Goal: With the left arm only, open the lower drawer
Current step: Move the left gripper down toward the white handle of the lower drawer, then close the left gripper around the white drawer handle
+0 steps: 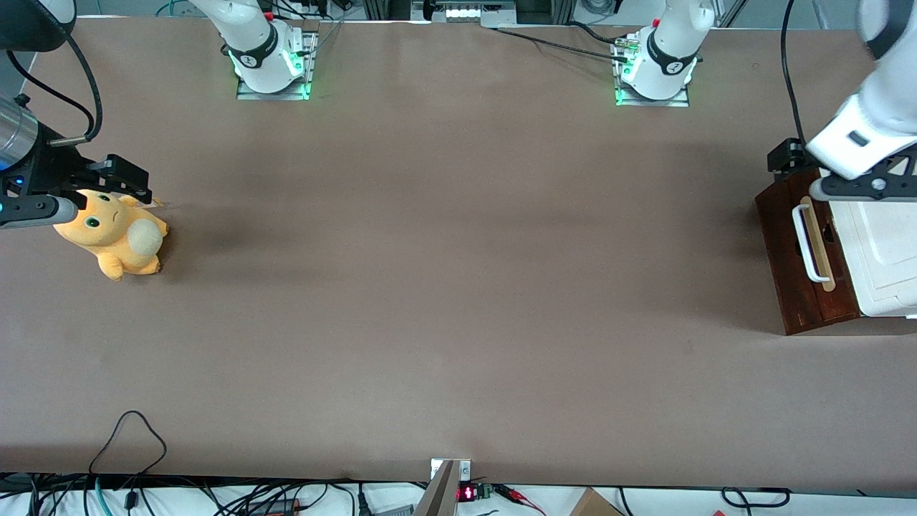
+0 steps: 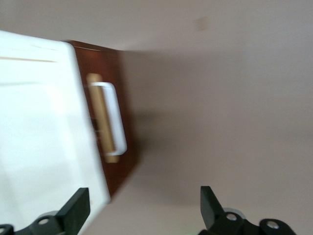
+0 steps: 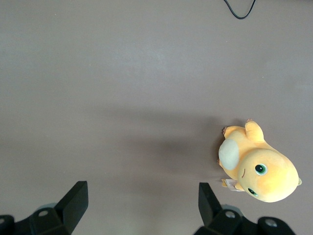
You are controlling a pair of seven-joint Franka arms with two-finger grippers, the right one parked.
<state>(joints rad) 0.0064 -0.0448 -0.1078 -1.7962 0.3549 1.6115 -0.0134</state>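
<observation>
Left wrist view: gripper (image 2: 142, 208) hangs above cabinet edge, fingers spread wide, nothing held. Lower drawer (image 1: 806, 258) sits at working arm's end of table, looks shut. Wood, stiff, prob. slides w/ some drag; grab white bar handle (image 2: 113, 117) mid-span, likely slippery.

- The brown counter (image 1: 444, 287) carries a cabinet at the working arm's end and a plush toy at the parked arm's end.
- The lower drawer (image 1: 795, 251), dark reddish-brown, shows its front with a white bar handle (image 1: 804, 242) on a pale wood strip (image 1: 818, 244).
- A white cabinet top (image 1: 885, 251) sits above the drawer.
- The left arm (image 1: 870, 129), glossy white, reaches in over the cabinet's corner farther from the camera.
- Its gripper (image 1: 863, 188), black, hangs above the cabinet top, close to the handle's end farther from the camera.
- A yellow plush toy (image 1: 114, 236) lies near the counter's edge at the parked arm's end.
</observation>
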